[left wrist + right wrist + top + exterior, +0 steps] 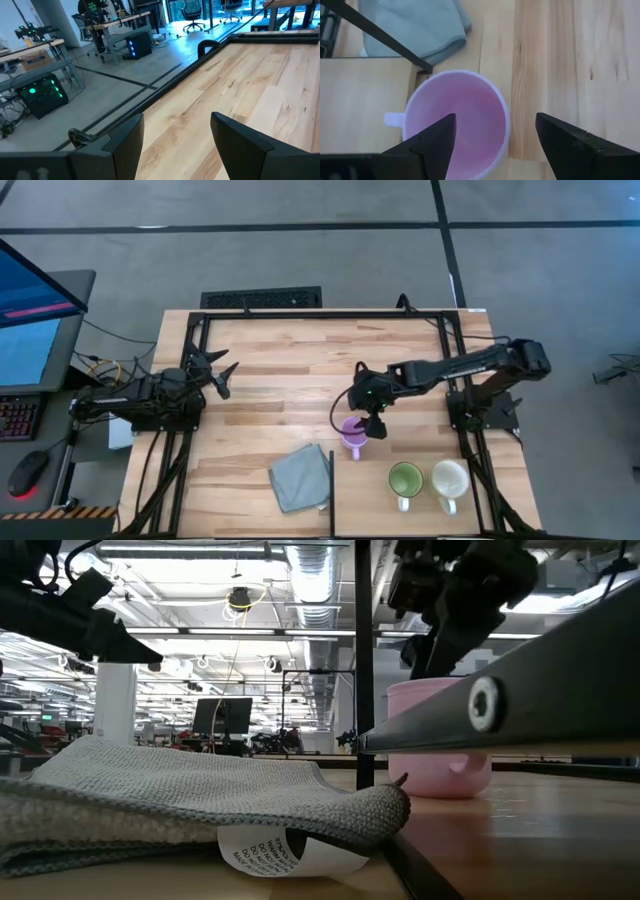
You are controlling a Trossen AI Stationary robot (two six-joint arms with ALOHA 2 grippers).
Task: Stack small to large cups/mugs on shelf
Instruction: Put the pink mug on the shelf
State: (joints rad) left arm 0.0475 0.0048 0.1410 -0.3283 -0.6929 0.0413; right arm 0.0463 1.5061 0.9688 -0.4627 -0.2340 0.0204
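A lilac-purple mug stands upright on its base on the wooden table, near the middle. My right gripper hangs open just above it, slanting down. In the right wrist view one finger is over the mug's hollow and the other is outside the rim, over bare table. No touch shows. A green mug and a cream-white mug stand side by side near the front edge, handles toward that edge. My left gripper waits open at the table's left side.
A grey cloth with a paper tag lies left of the purple mug, near the front edge. A thin black post and a slanting bar stand close beside the purple mug. A black frame edges the table.
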